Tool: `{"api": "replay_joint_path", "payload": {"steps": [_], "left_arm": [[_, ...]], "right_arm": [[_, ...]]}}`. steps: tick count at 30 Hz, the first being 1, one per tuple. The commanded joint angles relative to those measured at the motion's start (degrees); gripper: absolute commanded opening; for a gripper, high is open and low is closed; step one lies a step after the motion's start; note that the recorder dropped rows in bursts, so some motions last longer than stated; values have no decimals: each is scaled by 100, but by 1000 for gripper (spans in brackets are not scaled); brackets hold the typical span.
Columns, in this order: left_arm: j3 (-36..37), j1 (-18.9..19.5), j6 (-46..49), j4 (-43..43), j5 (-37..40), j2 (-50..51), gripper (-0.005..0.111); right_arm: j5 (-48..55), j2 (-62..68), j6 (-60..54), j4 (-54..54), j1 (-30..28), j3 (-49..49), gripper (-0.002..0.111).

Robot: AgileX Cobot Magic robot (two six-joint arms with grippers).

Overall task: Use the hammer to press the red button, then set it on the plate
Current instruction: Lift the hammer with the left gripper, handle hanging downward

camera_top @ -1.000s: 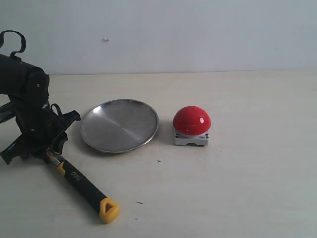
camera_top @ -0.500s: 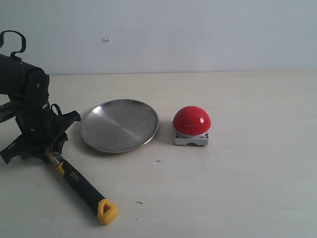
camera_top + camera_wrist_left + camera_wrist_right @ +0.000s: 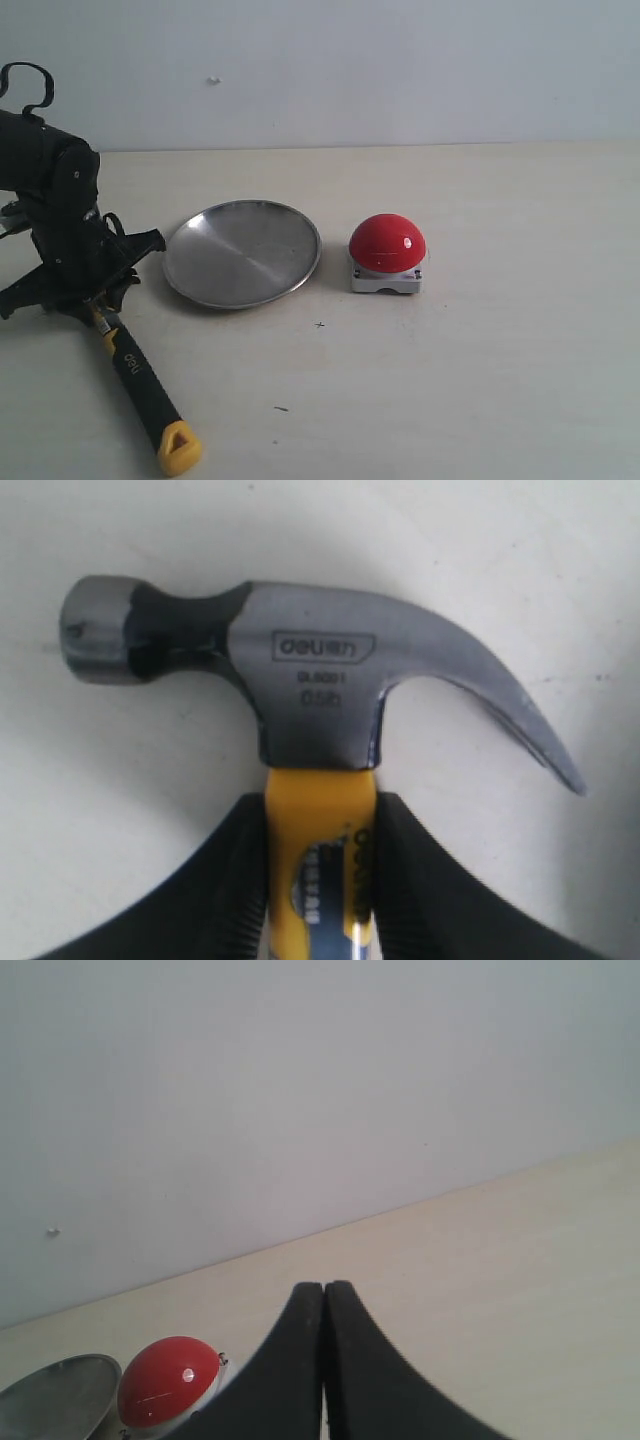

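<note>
My left gripper (image 3: 320, 815) is shut on the hammer (image 3: 310, 670), its black fingers clamping the yellow neck just below the dark steel head. In the exterior view that gripper (image 3: 90, 298) is at the far left. The hammer's black handle (image 3: 140, 380) runs from it toward the front, ending in a yellow loop. The silver plate (image 3: 242, 252) lies just right of the gripper. The red button (image 3: 387, 243) stands on its grey base right of the plate. My right gripper (image 3: 324, 1290) is shut and empty, away from the red button (image 3: 165, 1380) and plate (image 3: 55, 1392).
The pale tabletop (image 3: 480, 380) stretches to the right and front of the button. A plain white wall (image 3: 350, 70) closes off the back edge. The right arm does not show in the exterior view.
The left gripper has turned with the hammer in it. The handle's yellow end has swung left and nearer the front edge. Plate, button and right gripper are unchanged.
</note>
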Motion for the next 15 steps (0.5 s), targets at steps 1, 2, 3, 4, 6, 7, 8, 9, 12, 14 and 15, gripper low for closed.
{"api": "replay_joint_path", "payload": {"steps": [1,2,3,4,6,7,8,9,12,14,15], "left_arm": [[20,10,811,85,101,50,15],[20,10,811,73,122,50,15],[20,10,870,83,134,50,15],[20,10,973,83,134,50,15],[8,10,1119,83,146,6,11],[8,10,1119,83,146,-75,5],[8,10,1119,115,146,-197,0],[8,10,1119,129,146,-306,0],[8,87,1306,93,329,-727,0],[8,204,1629,-34,653,-970,0],[8,260,1761,-116,687,-1046,0]], "right_arm": [[-73,-35,-27,-2,-30,25,0],[-73,-35,-27,-2,-30,25,0],[-73,-35,-27,-2,-30,25,0],[-73,-35,-27,-2,-30,25,0],[-73,-35,-27,-2,-30,25,0],[-73,-35,-27,-2,-30,25,0],[-73,-35,-27,-2,-30,25,0],[-73,-35,-27,-2,-30,25,0],[-73,-35,-27,-2,-30,25,0],[-73,-35,-27,-2,-30,25,0],[-73,-35,-27,-2,-30,25,0]]}}
